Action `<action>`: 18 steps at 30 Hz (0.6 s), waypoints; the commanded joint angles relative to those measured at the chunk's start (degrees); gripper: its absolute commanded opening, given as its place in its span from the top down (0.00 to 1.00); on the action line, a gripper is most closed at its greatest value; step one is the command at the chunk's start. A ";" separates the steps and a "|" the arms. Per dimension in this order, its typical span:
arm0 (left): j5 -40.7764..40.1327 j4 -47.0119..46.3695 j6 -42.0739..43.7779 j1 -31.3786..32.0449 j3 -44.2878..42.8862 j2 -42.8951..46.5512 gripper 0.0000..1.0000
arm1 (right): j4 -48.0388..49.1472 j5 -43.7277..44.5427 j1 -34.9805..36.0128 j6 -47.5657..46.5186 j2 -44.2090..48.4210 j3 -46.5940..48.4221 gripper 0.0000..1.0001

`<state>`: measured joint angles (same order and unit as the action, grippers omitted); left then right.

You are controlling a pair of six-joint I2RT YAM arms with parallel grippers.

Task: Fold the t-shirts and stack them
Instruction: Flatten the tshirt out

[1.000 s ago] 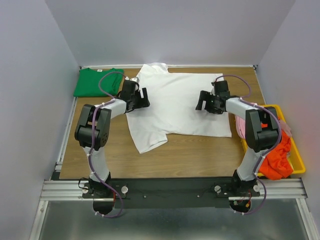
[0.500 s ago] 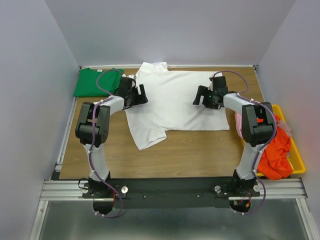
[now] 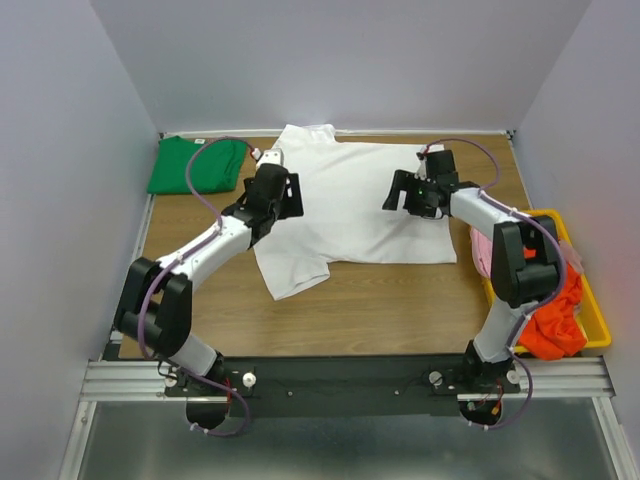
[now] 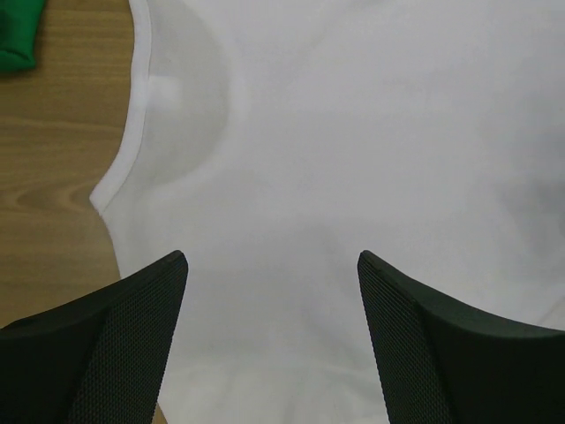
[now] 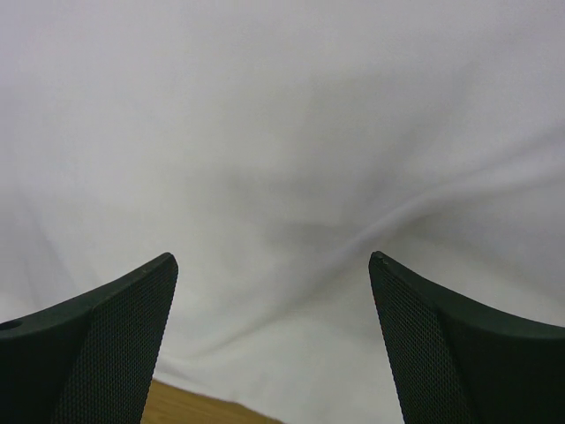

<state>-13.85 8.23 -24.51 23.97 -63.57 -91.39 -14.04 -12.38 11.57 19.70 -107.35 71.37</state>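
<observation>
Top external: white t-shirt (image 3: 350, 205) lies spread flat at the far middle of the wooden table (image 3: 400, 300), collar toward the left, one sleeve sticking out toward the near edge. Left gripper (image 3: 283, 193) is over the shirt's left side, right gripper (image 3: 398, 192) over its right side, both pointing inward. Left wrist: fingers (image 4: 132, 344) wide apart, nothing between them, white cloth underneath, shirt edge and bare wood to the left, a corner of the green t-shirt (image 4: 18, 35) at top left. Right wrist: fingers (image 5: 115, 344) also spread, nothing gripped, only lightly creased white cloth below. Can't tell from either wrist view whether the tips touch the fabric. Green t-shirt sits folded in the far-left corner, clear of the white one. Yellow bin (image 3: 603, 335) at the right edge holds the orange-red t-shirt (image 3: 555, 320) and the pink t-shirt (image 3: 482, 250), bunched up.
</observation>
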 commanded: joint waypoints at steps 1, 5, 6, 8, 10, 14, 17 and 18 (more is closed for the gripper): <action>-12.87 7.50 -7.20 3.54 8.89 6.65 0.18 | -1.43 1.21 0.38 0.16 10.48 -1.85 0.04; -13.92 10.31 -13.97 7.14 18.01 14.38 0.24 | -1.69 5.69 0.29 0.68 17.95 -3.96 0.04; -13.93 11.19 -15.38 7.84 19.26 15.27 0.24 | -1.95 7.18 0.38 1.12 19.27 -4.48 0.04; -12.79 13.38 -19.58 9.51 21.81 17.90 0.25 | -2.22 11.58 0.29 1.56 23.75 -6.15 0.04; -11.82 14.53 -22.50 10.39 25.24 19.58 0.27 | -2.57 15.25 0.29 1.30 26.57 -7.12 0.04; -7.34 14.97 -25.76 11.98 28.23 21.52 0.29 | -3.10 18.27 0.38 1.30 31.14 -8.88 0.04; -3.49 13.75 -26.90 13.91 30.08 20.65 0.32 | -3.36 18.71 0.38 1.83 32.82 -10.20 0.04; -2.77 13.13 -27.51 14.61 31.04 20.29 0.35 | -3.45 18.71 0.38 1.92 33.25 -11.07 0.04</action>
<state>-20.58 22.13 -47.83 36.67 -34.48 -70.89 -15.64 2.52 11.73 20.78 -75.50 62.48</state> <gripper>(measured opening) 0.676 0.961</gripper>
